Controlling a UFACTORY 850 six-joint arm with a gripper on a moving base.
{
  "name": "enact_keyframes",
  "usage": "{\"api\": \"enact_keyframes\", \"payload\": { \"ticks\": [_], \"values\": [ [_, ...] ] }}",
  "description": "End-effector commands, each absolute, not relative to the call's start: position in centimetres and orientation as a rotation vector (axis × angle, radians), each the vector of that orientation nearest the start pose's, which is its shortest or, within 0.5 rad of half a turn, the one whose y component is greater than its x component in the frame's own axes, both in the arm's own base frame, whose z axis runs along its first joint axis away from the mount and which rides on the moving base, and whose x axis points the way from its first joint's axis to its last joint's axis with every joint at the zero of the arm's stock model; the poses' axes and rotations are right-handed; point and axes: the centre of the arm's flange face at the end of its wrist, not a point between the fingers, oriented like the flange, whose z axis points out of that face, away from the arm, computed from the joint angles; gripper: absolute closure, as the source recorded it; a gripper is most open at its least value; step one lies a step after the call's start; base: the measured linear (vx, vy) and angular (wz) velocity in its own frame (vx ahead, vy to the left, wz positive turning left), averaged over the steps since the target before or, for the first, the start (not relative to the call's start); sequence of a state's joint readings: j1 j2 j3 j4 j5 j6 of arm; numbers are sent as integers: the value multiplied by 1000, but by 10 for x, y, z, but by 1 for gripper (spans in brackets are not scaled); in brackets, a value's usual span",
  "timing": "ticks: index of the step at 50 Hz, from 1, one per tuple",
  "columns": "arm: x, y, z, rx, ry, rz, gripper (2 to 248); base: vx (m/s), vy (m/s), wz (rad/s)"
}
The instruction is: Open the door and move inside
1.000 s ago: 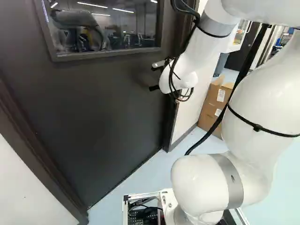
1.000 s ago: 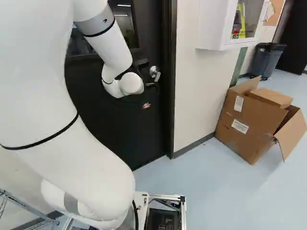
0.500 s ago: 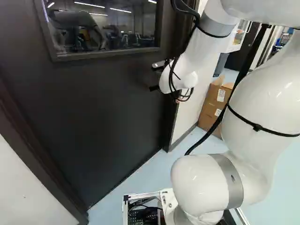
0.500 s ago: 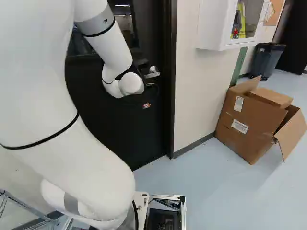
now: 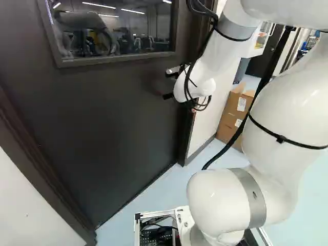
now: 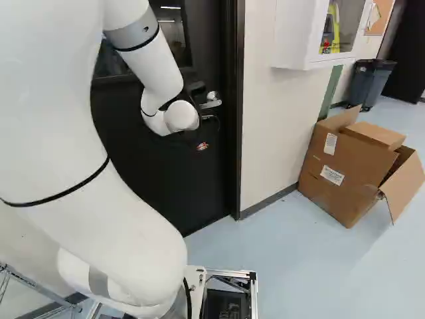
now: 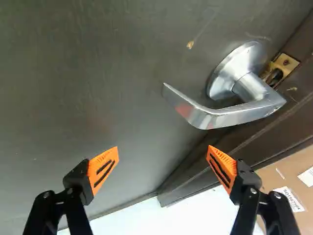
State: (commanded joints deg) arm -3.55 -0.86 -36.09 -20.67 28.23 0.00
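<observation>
So nearest you is your one arm (image 5: pixel 220 200), base parked facing the door. Its jaws are wide open with nothing in them, just air between the two orange pads (image 7: pixel 103 169). Next out is the handle (image 7: pixel 234 116), one lever, and that's what you're after: ahead of the jaws and off towards the pad on the frame side, apart from both pads. It sits near the door's edge, close to a brass plate (image 7: pixel 285 63).

The door (image 5: pixel 102 133) itself, just the one with one window (image 5: pixel 115 28), looks shut to me. So I'd say you're lined up roughly and that's about it. Lever, opening and driving through are all left to do, and I'd shift the jaws over towards the lever first.

Further off, right of the frame in the right base view: some cardboard (image 6: pixel 345 169) (can't tell if it's one box or two), one white cabinet (image 6: pixel 292 33) on the wall and one bin (image 6: pixel 369 83).
</observation>
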Motion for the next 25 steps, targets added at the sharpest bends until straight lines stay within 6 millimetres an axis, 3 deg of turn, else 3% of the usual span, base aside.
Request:
{"api": "enact_keyframes", "payload": {
  "ticks": [25],
  "values": [
    [500,5,450,-2654,-573,-1649,3,0,0,0]
  ]
}}
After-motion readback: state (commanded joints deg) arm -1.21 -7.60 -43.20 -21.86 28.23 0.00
